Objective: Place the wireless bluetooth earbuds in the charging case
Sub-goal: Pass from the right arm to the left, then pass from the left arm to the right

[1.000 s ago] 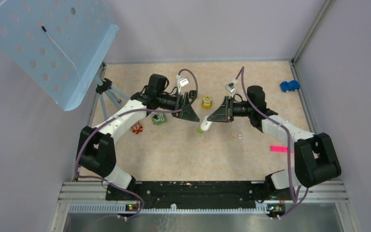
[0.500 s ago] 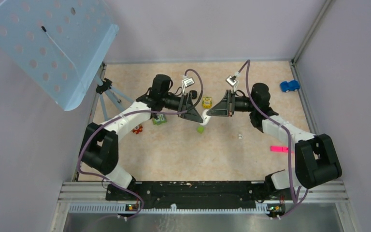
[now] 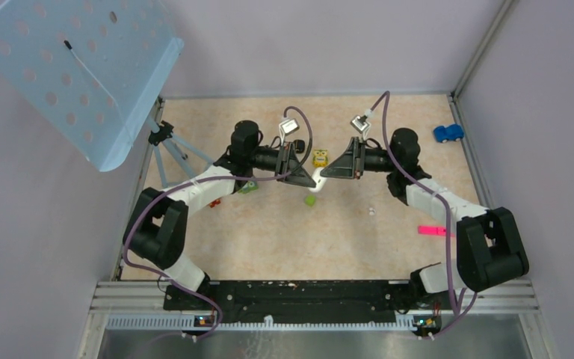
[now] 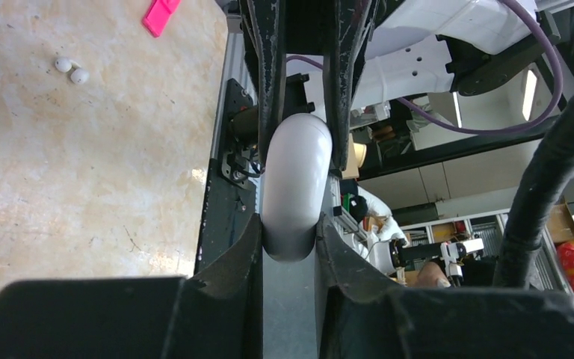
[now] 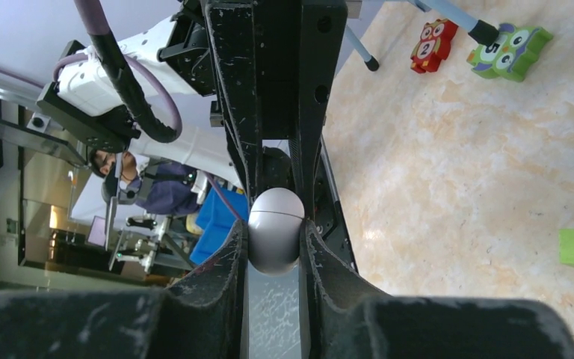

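Left arm [image 3: 194,182] and right arm [image 3: 427,196] are reaching toward each other, grippers facing tip to tip. Left gripper [image 4: 290,235] and right gripper [image 5: 274,241] are each pinching an opposite end of the case [image 4: 296,168].

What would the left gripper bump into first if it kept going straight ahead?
The right gripper. It and the left gripper pinch the same white charging case from opposite ends, tip to tip, so the right one's fingers lie directly ahead, probably almost at once.

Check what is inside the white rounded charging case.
Unseen: the white rounded charging case looks closed, gripped by the left hand and right hand. Two tiny white earbuds lie out on the beige table.
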Tool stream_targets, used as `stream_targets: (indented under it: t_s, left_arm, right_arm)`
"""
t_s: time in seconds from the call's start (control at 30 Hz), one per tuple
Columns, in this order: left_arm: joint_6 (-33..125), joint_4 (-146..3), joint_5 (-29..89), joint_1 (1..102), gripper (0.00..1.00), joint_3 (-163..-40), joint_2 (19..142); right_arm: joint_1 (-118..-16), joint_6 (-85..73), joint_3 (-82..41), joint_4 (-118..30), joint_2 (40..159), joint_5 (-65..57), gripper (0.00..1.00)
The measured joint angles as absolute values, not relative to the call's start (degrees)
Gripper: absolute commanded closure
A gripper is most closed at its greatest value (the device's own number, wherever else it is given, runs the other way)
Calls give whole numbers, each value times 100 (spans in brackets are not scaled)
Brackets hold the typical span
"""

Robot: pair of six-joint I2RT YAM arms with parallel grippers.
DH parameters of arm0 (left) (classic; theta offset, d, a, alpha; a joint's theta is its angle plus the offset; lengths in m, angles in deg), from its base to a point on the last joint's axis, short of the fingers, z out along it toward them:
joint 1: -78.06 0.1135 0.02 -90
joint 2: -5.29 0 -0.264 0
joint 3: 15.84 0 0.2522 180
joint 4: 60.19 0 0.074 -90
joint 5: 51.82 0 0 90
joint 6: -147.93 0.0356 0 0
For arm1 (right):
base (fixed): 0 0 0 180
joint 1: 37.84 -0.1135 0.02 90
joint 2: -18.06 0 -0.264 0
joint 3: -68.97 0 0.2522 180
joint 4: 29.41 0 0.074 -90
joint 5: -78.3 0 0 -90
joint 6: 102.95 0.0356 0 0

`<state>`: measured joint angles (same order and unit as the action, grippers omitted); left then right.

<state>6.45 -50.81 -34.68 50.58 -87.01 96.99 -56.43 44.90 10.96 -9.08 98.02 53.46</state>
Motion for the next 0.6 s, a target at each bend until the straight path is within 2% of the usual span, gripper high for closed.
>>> stream_targets:
  t_s: [0.03, 0.1, 0.27, 0.4, 0.6]
  left_arm:
    - [608, -5022, -3470, 5058, 99, -8696, 9705]
    - [500, -4959, -3440, 5058, 100, -8690, 9707]
    - [374, -4858, -3311, 5058, 100, -8690, 9707]
    - [323, -4880, -3116, 5058, 100, -8690, 9707]
    - [312, -4919, -2817, 5056, 100, -8690, 9707]
  right_arm:
    - [-5641, 4518, 1096, -891, 9802, 5344, 53]
    - [-5641, 4527, 1098, -884, 9802, 5305, 42]
    - [-5646, 4516, 1323, -849, 9785, 4914, 34]
    - [-5646, 4870, 1782, -298, 9721, 4551, 35]
    - [-5646, 5454, 2151, 689, 9688, 4184, 59]
